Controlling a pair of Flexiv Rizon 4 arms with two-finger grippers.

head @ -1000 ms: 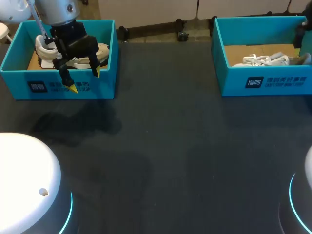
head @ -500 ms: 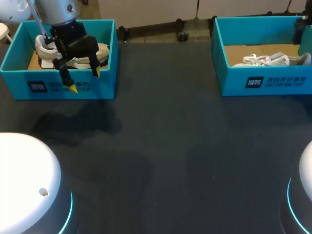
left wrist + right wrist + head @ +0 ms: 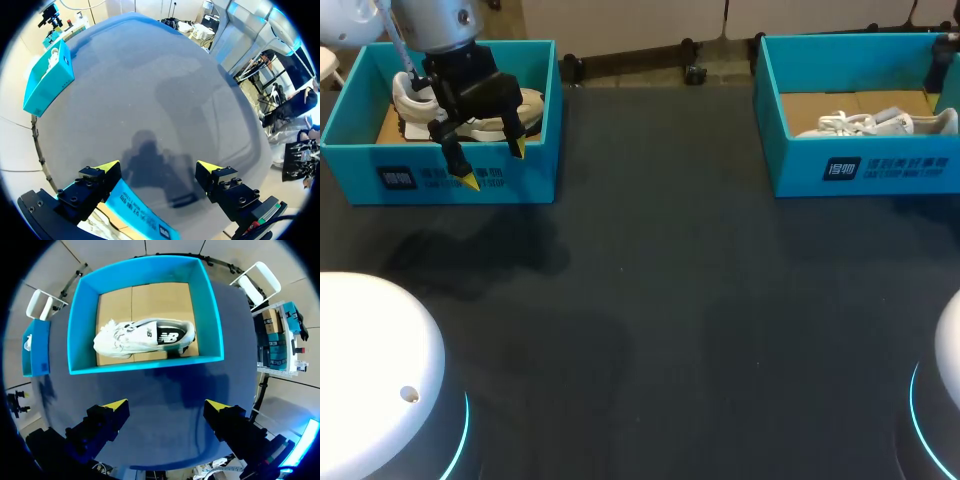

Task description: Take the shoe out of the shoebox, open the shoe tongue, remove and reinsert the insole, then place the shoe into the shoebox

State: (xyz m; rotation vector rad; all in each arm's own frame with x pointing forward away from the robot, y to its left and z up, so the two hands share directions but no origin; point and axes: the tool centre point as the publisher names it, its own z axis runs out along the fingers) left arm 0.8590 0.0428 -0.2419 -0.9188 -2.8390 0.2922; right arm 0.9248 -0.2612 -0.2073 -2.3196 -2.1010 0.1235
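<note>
Nothing is done yet, I think. The left shoe (image 3: pixel 470 115) lies in the left box (image 3: pixel 360 165) at the far left of the bench (image 3: pixel 670 330). The right shoe (image 3: pixel 145 337) lies in the right box (image 3: pixel 80 325) at the far right. The left jaws are wide apart over the left box's near wall, holding nothing. The right jaws are wide apart too, above the right box. Every step is left to do.

Right gripper (image 3: pixel 167 407) is pulling up off the right shoebox (image 3: pixel 860 165), uncovering more of the white shoe (image 3: pixel 872 123).
</note>
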